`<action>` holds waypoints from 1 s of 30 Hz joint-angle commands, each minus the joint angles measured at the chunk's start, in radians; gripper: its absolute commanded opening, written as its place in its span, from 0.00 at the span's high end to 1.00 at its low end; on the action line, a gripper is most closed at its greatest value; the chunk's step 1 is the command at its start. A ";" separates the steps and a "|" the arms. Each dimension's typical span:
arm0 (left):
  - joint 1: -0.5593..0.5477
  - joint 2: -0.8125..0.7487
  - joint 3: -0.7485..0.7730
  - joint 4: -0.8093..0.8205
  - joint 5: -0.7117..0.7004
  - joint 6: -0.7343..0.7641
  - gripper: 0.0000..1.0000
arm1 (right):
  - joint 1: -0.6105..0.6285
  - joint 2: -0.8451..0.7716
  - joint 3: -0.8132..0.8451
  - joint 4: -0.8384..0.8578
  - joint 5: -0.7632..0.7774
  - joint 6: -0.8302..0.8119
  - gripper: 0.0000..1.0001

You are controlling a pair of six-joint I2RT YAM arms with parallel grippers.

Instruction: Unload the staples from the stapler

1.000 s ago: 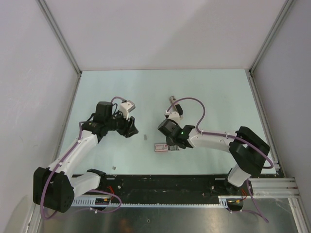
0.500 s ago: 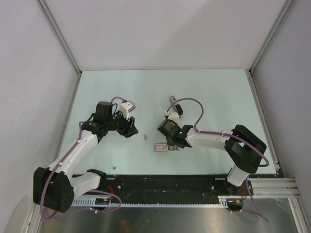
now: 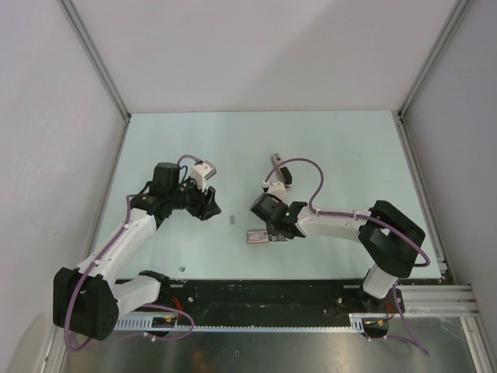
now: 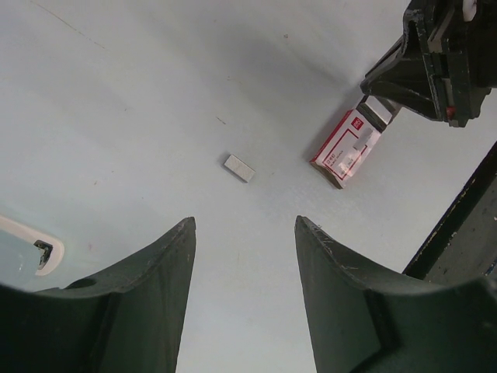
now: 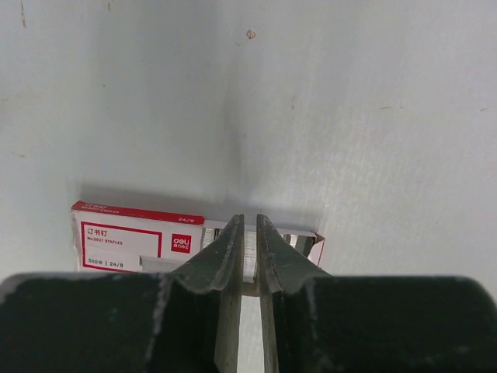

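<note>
Your right arm has eased a touch to the left since a second ago, its elbow drawn in, while your left arm has not budged. Your right gripper [image 5: 248, 227] sits low at the open end of the flat red-and-white labelled cardboard box [image 5: 132, 237]. Its two dark fingers are almost together above a thin silvery ribbed staple strip [image 5: 249, 260], with nothing in the narrow gap between them. The box lies flat on the pale greenish table [image 4: 155, 78], between your two arms. Your left gripper [image 4: 245, 229] hovers above the table with its fingers spread wide and nothing between them. A short loose grey staple piece [image 4: 239, 168] lies on the table between that gripper and the box, apart from both. A tinier grey bit [image 3: 182, 268] lies near the left arm's base; you cannot tell what it is.
</note>
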 commanded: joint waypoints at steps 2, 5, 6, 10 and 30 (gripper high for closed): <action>-0.004 -0.017 0.021 -0.003 0.037 0.063 0.42 | 0.018 -0.007 0.035 -0.020 0.045 0.009 0.84; -0.003 -0.020 0.019 -0.004 0.036 0.064 0.41 | 0.023 -0.012 0.035 -0.024 0.045 0.010 0.85; -0.003 -0.021 0.019 -0.004 0.036 0.065 0.41 | 0.023 -0.014 0.035 -0.029 0.044 0.010 0.85; -0.003 -0.024 0.016 -0.005 0.036 0.066 0.42 | 0.030 -0.018 0.033 -0.053 0.053 0.018 0.85; -0.004 -0.027 0.014 -0.007 0.029 0.068 0.42 | 0.032 -0.068 0.023 -0.040 0.036 0.024 0.84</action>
